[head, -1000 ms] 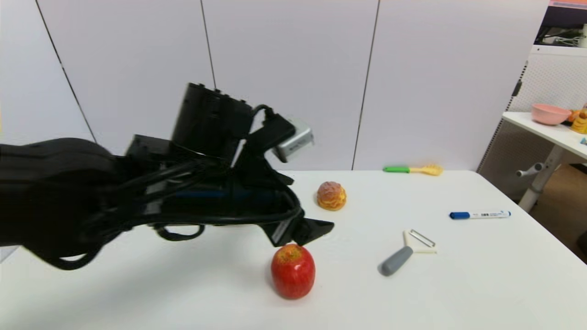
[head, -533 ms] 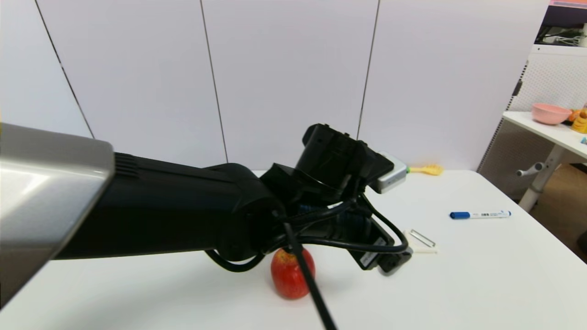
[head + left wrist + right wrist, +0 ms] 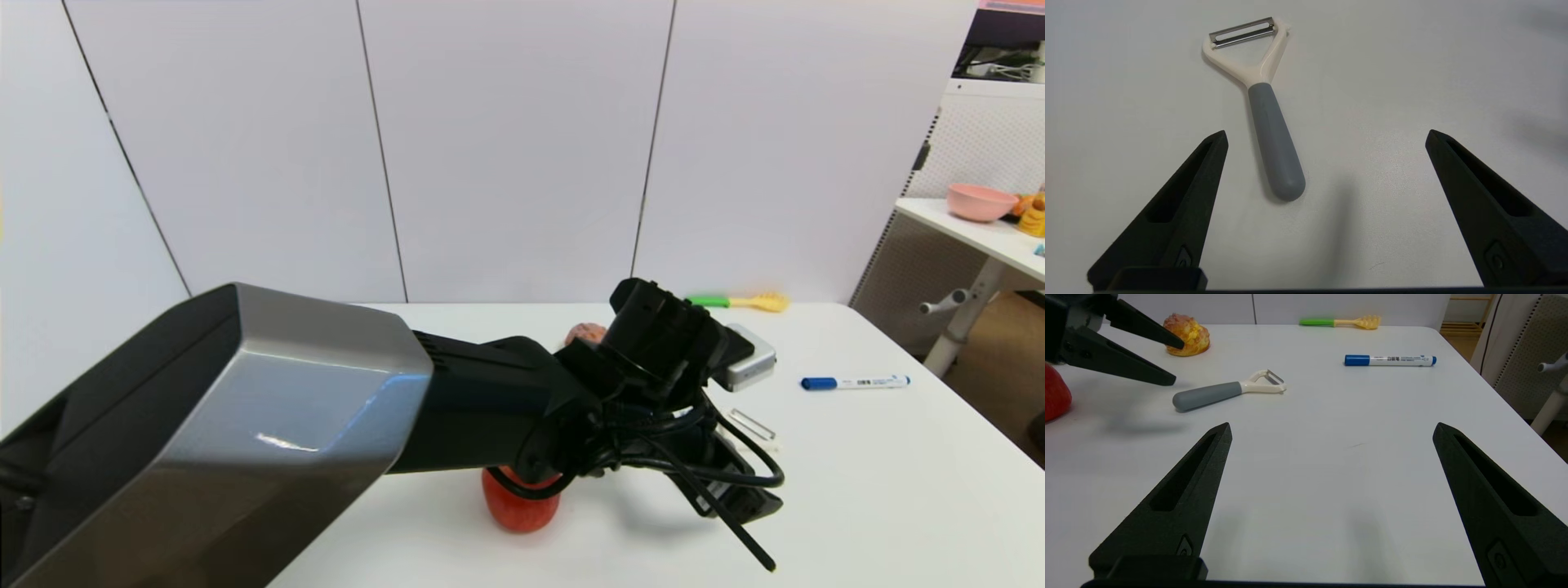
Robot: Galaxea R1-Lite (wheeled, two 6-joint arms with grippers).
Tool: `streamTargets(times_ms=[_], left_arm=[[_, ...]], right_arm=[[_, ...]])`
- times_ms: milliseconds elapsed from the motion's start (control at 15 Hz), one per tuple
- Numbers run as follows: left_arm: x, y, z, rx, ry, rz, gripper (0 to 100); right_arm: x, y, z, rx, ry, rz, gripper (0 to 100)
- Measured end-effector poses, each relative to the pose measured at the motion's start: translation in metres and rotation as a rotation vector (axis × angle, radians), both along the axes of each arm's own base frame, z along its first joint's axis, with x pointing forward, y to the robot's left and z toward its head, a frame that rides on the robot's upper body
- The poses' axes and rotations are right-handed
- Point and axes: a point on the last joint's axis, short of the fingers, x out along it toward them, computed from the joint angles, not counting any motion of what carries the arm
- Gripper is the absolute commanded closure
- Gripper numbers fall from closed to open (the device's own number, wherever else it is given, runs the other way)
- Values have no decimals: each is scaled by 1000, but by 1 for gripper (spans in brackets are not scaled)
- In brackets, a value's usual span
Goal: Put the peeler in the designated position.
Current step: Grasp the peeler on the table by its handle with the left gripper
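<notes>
On the white table [image 3: 1331, 477], left to right:
Apple [image 3: 1055, 394]: red, at the left.
Left gripper [image 3: 1326, 136]: fingers spread wide, hovering just above the peeler's grey handle end, not touching.
Peeler [image 3: 1267, 110]: lying flat, blade pointing away.
Marker [image 3: 1390, 360]: blue cap, small print unreadable.
Right gripper [image 3: 1331, 430]: fingers spread, empty, low over bare table.

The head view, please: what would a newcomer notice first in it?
The left arm fills the near left, reaching across the table and hiding the top of the apple. Its left gripper hangs open just short of the peeler, which lies flat. The right gripper is open over bare tabletop, away from the work.
</notes>
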Motion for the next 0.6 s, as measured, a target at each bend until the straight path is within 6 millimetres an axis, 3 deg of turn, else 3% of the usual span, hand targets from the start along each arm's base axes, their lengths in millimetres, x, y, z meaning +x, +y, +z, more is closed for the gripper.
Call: streamTargets(times_ms=[600], left_arm=[[12, -16, -36, 44, 27, 9, 0]], right_arm=[[0, 0, 0, 0, 0, 0, 0]])
